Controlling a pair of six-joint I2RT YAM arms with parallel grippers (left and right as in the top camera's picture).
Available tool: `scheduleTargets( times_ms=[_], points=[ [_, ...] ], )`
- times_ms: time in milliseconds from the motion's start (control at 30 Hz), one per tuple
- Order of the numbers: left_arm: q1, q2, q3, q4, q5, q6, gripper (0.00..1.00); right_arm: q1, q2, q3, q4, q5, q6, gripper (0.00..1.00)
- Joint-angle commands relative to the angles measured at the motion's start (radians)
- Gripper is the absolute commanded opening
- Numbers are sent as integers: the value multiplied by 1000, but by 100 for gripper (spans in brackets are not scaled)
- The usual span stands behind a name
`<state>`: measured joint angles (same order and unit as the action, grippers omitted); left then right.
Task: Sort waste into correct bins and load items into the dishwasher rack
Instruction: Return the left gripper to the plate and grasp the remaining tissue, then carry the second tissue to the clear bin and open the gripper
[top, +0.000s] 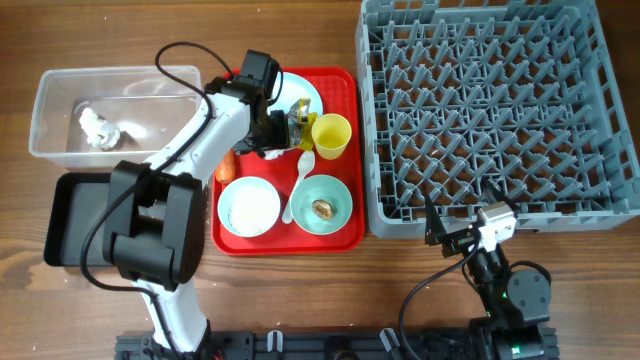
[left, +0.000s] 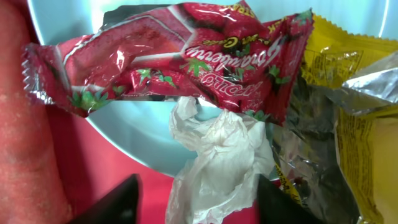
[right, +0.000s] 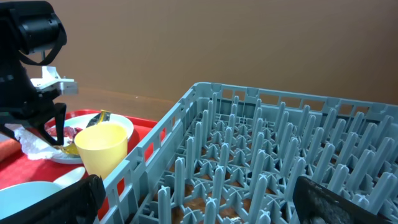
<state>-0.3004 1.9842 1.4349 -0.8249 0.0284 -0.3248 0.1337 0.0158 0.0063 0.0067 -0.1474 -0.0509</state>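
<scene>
My left gripper is half open, low over the pale blue plate on the red tray. In the left wrist view its fingers straddle a crumpled white tissue and are closing on it. A red wrapper and a yellow wrapper lie on the plate just beyond. The orange carrot lies at the tray's left edge. My right gripper is open and empty at the near edge of the grey rack; the rack fills the right wrist view beyond its fingers.
The clear tub at the far left holds another tissue. The black tray lies in front of it. On the red tray are a yellow cup, a white spoon, a bowl with rice and a bowl with a brown lump.
</scene>
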Motion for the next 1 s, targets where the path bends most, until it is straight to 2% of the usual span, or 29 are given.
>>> scheduleTargets(
  times_ms=[0, 100, 167, 200, 500, 600, 800, 967],
  points=[
    [-6, -3, -9, 2, 5, -5, 39, -5, -6, -1, 3, 14, -10, 100],
    [-6, -3, -9, 2, 5, -5, 22, -5, -6, -1, 3, 14, -9, 100],
    [-6, -3, -9, 3, 5, -5, 7, -5, -6, -1, 3, 14, -9, 100],
    [-6, -4, -9, 3, 5, -5, 4, -5, -6, -1, 3, 14, -10, 100],
    [19, -107, 29, -1, 4, -4, 4, -5, -6, -1, 3, 14, -10, 100],
    [52, -187, 37, -1, 4, 3, 8, -5, -6, -1, 3, 14, -9, 100],
    [180, -342, 37, -8, -64, 3, 9, -5, -6, -1, 3, 14, -9, 100],
    [347, -383, 37, -8, -71, 2, 9, -5, -6, -1, 3, 14, -9, 100]
  ],
)
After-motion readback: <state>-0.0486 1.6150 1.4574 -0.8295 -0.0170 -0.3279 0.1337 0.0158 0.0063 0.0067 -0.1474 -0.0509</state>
